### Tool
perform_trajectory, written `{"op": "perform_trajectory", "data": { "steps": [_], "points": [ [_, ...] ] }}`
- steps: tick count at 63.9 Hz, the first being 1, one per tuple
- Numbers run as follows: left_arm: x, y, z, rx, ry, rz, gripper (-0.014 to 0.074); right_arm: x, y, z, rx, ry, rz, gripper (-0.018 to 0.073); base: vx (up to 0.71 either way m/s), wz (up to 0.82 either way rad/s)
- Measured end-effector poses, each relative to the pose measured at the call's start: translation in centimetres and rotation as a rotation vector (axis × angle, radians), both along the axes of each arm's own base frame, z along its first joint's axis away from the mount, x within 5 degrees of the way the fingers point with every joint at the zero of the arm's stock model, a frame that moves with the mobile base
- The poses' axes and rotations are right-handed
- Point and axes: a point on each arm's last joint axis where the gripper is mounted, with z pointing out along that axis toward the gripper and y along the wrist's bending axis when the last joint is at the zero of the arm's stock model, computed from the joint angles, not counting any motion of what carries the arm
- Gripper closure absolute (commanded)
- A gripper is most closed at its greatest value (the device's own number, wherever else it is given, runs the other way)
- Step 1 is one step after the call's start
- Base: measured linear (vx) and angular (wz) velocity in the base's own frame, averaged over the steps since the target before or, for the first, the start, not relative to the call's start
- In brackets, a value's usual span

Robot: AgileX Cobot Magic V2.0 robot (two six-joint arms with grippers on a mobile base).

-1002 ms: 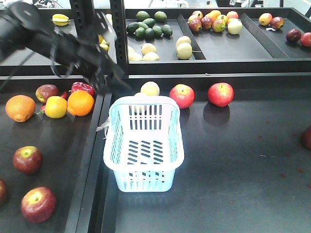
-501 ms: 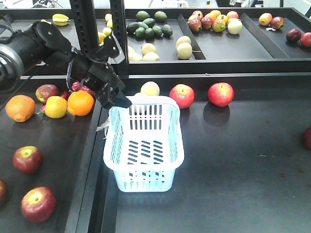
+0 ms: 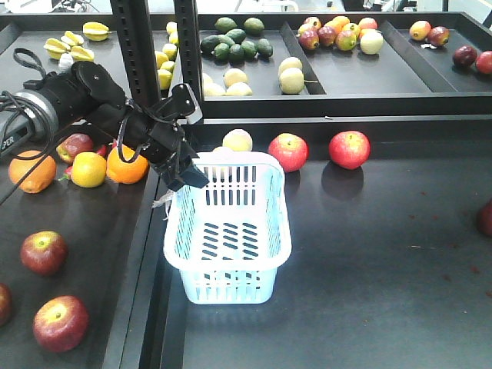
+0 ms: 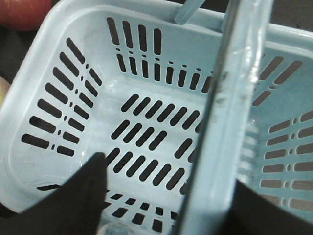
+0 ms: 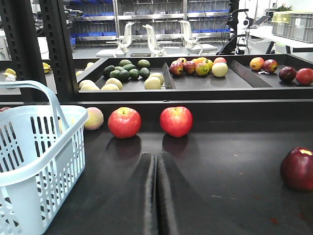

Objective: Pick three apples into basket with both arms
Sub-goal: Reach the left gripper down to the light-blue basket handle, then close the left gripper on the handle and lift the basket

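- Basket was where the big move ended. Over that last second we watched the left arm sweep down out of the upper left and settle low over the back left corner of the rim. The basket itself stayed put in the middle of the dark table, handle raised.
- Left gripper came down with it, and through the left wrist camera we looked straight onto a bare slotted floor. Its black fingers stood well apart with no fruit between them, and the handle ran across the gap. We could not tell whether either finger touched that handle.
- Right gripper was pressed closed on nothing, low over the table to the basket's right, pointing at the row of fruit along the back.
- Apples were all outside the basket. Three dark red ones lay on the left tray, well apart from the rim, and another sat far off at the right edge of the table.
- So the count stood at nil. We judged the arm's arrival to be no delivery, since it brought nothing. It looked more like a reach for the handle or a steadying touch, with all three picks left to make.
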Motion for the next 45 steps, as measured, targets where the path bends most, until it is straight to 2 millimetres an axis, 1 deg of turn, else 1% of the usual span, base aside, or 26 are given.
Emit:
{"op": "perform_trajectory", "data": {
  "steps": [12,22,28,38,45],
  "points": [
    [-0.3,-0.1,-0.1,0.007,0.017,-0.034,0.0605,0.0,0.0,0.0,0.000,0.000,0.000,0.0564,0.00,0.00],
    [-0.6,-0.3,0.1,-0.021,0.046,-0.039,0.0604,0.0,0.0,0.0,0.000,0.000,0.000,0.0564,0.00,0.00],
    [-1.1,-0.5,0.7,-0.057,0.091,-0.042,0.0605,0.0,0.0,0.0,0.000,0.000,0.000,0.0564,0.00,0.00],
    [-2.0,-0.7,3.5,-0.139,0.145,0.033,0.0605,0.0,0.0,0.0,0.000,0.000,0.000,0.0564,0.00,0.00],
    [-3.0,-0.7,6.3,-0.189,0.191,0.136,0.0605,0.0,0.0,0.0,0.000,0.000,0.000,0.0564,0.00,0.00]
  ]
}}
